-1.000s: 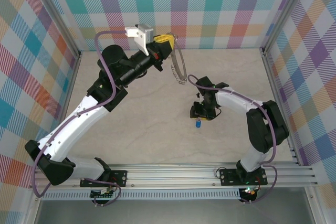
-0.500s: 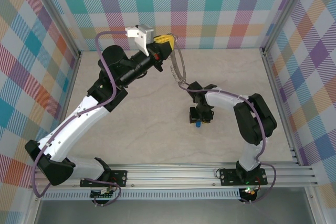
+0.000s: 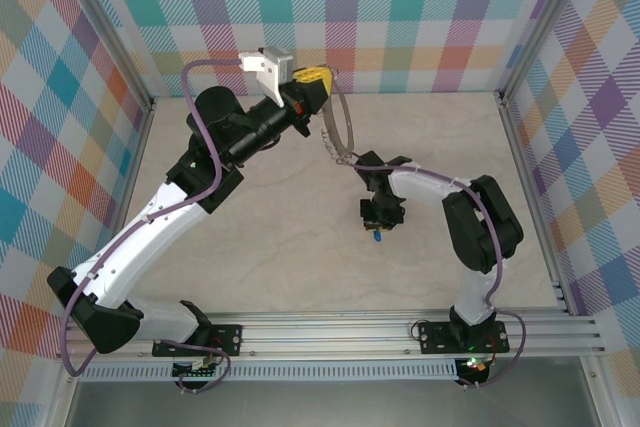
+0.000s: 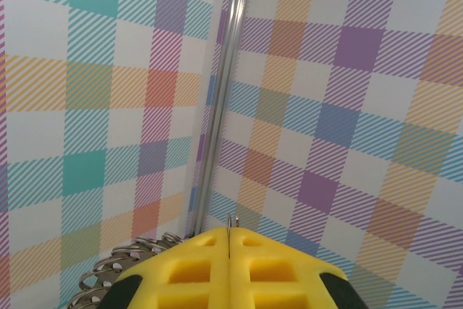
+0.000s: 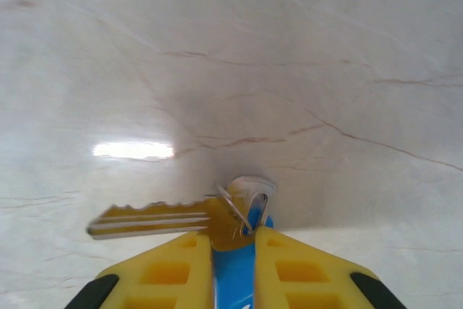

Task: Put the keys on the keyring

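Right wrist, right gripper [image 5: 233, 239]: yellow fingers clamped narrow on the blue tag of the key [image 5: 170, 221], with most of the tag hidden between the pads and cut off by the bottom edge.
Key blade: sticking out to the left of the fingertips at lower centre. Looks brassy in this light, teeth plain along the upper edge.
Small ring [image 5: 248, 197]: silver loop at the key's head, just above the fingertips. Cannot tell whether it touches the surface.
Table [image 5: 325, 70]: pale, veined, with a glare patch at left centre and a soft shadow around the key.
Left wrist, left gripper [image 4: 229, 235]: fingers pressed together at bottom centre, with a thin wire of the keyring [image 4: 119, 273] pinched in the seam.
Keyring links: silvery loops bunched at lower left, partly hidden behind the finger and cut off by the frame edge.
Top external: hoop hanging tilted from the left gripper at upper centre. Key tag just a blue speck under the right gripper right of centre, apart from the hoop.
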`<action>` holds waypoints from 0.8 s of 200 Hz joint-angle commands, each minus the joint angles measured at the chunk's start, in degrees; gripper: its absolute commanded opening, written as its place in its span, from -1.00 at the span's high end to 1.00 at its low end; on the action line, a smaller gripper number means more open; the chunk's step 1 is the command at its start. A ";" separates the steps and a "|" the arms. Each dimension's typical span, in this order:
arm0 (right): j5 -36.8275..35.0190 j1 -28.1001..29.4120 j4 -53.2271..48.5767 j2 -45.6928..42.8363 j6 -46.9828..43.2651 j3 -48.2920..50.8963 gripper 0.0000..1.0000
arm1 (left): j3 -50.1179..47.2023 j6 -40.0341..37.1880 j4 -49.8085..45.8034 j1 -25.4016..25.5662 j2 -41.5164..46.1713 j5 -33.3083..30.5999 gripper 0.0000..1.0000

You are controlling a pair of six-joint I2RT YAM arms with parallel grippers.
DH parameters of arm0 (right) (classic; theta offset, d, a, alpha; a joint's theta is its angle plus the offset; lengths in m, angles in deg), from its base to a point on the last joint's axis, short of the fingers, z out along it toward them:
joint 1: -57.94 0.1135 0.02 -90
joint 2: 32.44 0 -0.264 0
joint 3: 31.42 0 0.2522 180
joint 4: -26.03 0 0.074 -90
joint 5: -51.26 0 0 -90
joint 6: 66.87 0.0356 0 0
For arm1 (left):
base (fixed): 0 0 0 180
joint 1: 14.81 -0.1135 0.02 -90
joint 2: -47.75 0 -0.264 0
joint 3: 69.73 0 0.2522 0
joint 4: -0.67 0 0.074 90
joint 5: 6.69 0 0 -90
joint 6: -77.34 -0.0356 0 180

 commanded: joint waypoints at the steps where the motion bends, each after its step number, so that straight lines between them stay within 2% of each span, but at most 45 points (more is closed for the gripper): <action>1: 7.01 0.07 5.40 -1.84 -0.96 0.58 0.79 | 0.02 0.84 4.34 -0.21 1.96 -0.64 1.00; 61: 18.77 -2.64 12.09 -8.06 3.60 3.59 0.80 | -0.31 0.91 4.34 -0.23 2.32 -0.64 1.00; 129: 24.03 -6.03 15.85 -4.36 4.04 9.03 0.74 | -1.38 0.87 4.58 -0.22 3.56 -0.69 1.00; 137: 23.64 -6.25 15.33 -4.08 3.51 9.26 0.67 | -1.48 0.91 4.60 -0.25 3.67 -0.69 1.00; 151: 21.25 -6.95 13.99 -4.27 3.21 9.95 0.27 | -1.56 0.84 4.60 -0.22 3.90 -0.60 1.00; 160: 18.99 -7.88 12.70 -4.84 3.37 10.56 0.11 | -1.70 0.83 4.51 -0.26 4.08 -0.73 1.00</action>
